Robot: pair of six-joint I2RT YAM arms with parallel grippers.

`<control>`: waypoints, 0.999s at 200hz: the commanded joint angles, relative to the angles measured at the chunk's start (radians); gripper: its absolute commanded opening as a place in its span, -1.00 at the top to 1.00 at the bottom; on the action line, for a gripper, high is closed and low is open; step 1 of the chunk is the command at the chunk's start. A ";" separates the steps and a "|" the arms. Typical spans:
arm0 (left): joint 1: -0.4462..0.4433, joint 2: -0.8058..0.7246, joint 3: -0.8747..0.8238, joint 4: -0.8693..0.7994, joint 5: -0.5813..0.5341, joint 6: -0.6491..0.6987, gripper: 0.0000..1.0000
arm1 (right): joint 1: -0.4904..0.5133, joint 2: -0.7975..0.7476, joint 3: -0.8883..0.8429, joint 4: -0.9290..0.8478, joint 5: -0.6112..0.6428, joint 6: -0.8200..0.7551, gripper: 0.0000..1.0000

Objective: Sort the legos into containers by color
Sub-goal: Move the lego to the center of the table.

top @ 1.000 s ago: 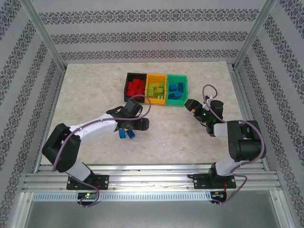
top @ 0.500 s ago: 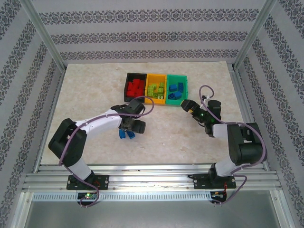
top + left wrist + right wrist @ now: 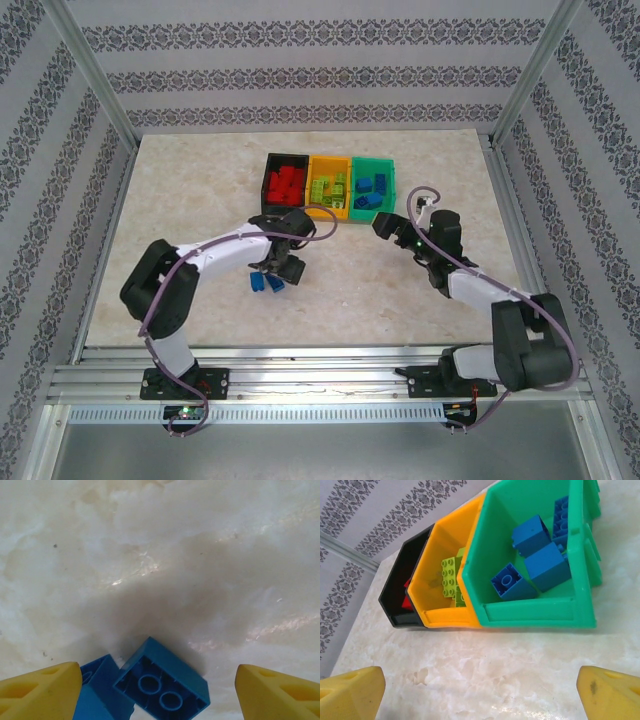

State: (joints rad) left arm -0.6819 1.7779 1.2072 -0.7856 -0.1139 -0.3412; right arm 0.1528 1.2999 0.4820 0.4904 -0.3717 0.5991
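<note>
Two blue legos (image 3: 266, 284) lie side by side on the marble table, in front of the containers. In the left wrist view one blue lego (image 3: 162, 680) lies upside down, hollow side up, touching the second (image 3: 97, 692). My left gripper (image 3: 157, 692) hangs open over them, and its yellow fingertips (image 3: 42, 690) straddle both. The black bin (image 3: 285, 160) holds red legos (image 3: 284, 184), the orange bin (image 3: 322, 166) lime ones (image 3: 451, 572), and the green bin (image 3: 535, 614) blue ones (image 3: 540, 562). My right gripper (image 3: 480, 695) is open and empty, just in front of the green bin.
The three bins stand joined in a row at the back middle of the table (image 3: 180, 190). Aluminium frame posts and patterned walls close in the table on three sides. Bare marble lies to the left and right of the bins.
My right gripper has moved left toward the green bin's front and opened wider. The left arm has swung its elbow to the right, with its gripper still over the two blue legos.
</note>
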 commanded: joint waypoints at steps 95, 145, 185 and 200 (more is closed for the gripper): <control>-0.051 0.149 0.100 -0.144 -0.080 0.093 -0.57 | 0.180 -0.238 -0.004 -0.207 0.370 -0.253 -0.96; -0.054 0.176 0.088 -0.182 -0.103 0.095 -0.44 | 0.215 -0.238 0.000 -0.213 0.418 -0.277 -0.97; -0.054 0.176 0.066 -0.200 -0.116 0.088 -0.38 | 0.219 -0.234 -0.002 -0.210 0.427 -0.279 -0.96; -0.054 0.175 0.059 -0.224 -0.141 0.069 -0.38 | 0.223 -0.231 -0.006 -0.204 0.431 -0.281 -0.96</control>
State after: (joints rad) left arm -0.7277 1.9293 1.2964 -0.8845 -0.1837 -0.2619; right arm 0.3584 1.0752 0.4782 0.2760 0.0338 0.3363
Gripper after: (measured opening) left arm 0.693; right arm 0.982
